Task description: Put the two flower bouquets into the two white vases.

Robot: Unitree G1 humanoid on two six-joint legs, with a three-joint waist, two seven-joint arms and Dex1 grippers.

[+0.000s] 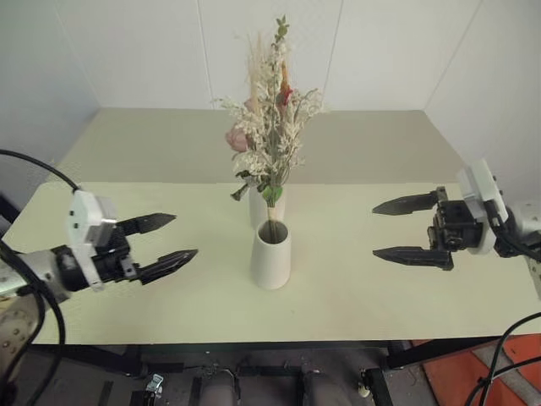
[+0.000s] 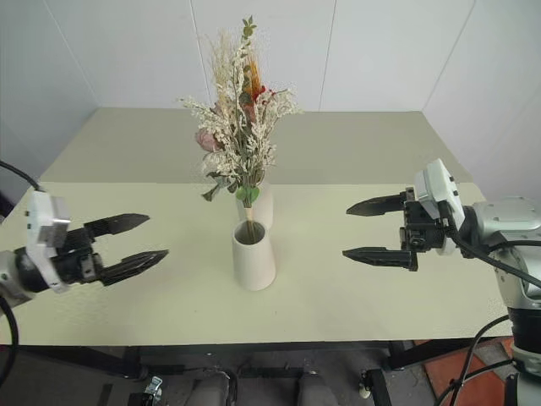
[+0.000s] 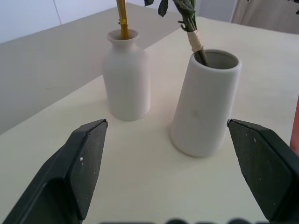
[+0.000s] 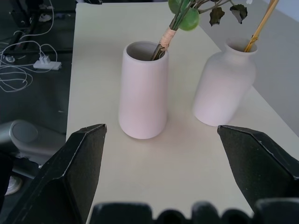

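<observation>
Head view: both bunches stand in the vases mid-tabletop; my left gripper and right gripper hang spread, empty, well apart from them.

Left wrist: yellow stem in round vase, tied bunch in cone vase.

Right wrist: same; I'd retreat without brushing.

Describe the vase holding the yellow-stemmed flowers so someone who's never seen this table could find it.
On the pale green table, two white vases stand together in the middle. It is the rounded vase with a narrow neck, farther from the robot, partly behind the cone vase. A single yellow stem rises from its small mouth.
</observation>
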